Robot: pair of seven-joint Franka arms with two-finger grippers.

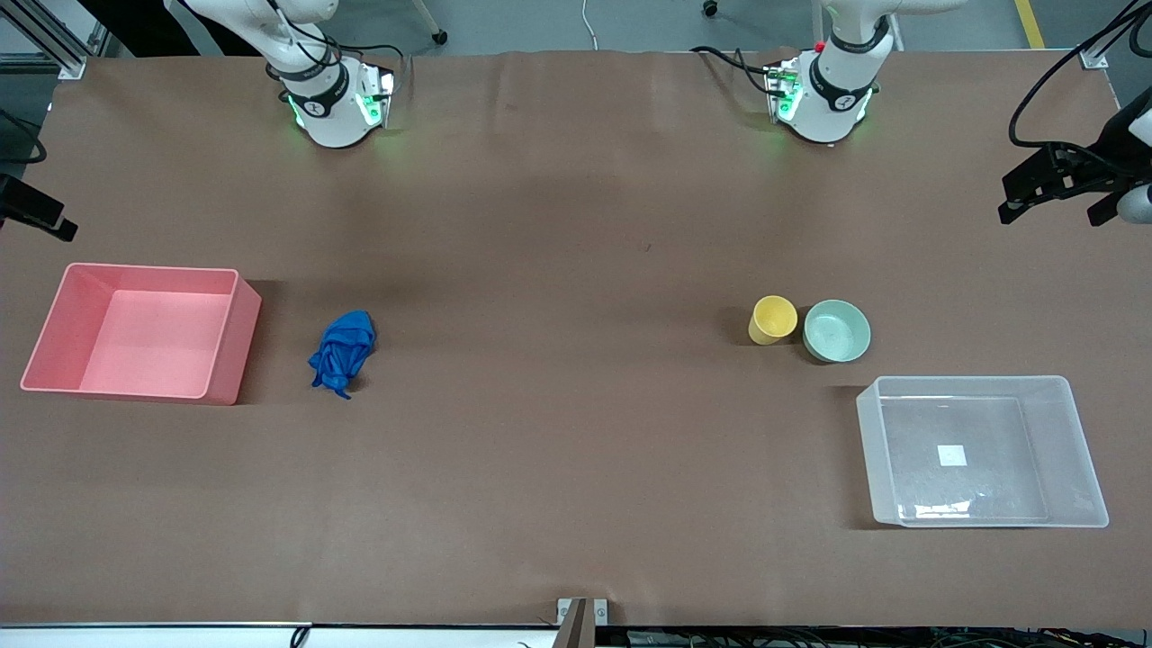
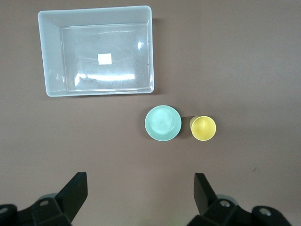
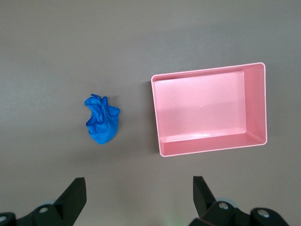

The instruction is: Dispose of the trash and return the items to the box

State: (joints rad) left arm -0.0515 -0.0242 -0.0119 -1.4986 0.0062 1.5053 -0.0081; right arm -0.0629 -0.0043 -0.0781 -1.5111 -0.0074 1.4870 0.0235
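Observation:
The blue cloth wad [image 1: 343,352] lies on the table beside the pink bin [image 1: 144,330]; it also shows in the right wrist view [image 3: 102,119]. The yellow cup [image 1: 772,319] and the mint-green bowl [image 1: 836,330] stand side by side, farther from the front camera than the clear box [image 1: 981,450]. The left wrist view shows the cup [image 2: 202,128], the bowl [image 2: 162,123] and the box [image 2: 51,52]. My left gripper [image 2: 140,186] is open and empty, high over bare table. My right gripper [image 3: 138,186] is open and empty, also high. Both grippers show in the front view.
The pink bin also shows in the right wrist view [image 3: 256,103] and is empty. The clear box holds only its white square mark [image 1: 951,454]. My black grippers hang at the table's ends.

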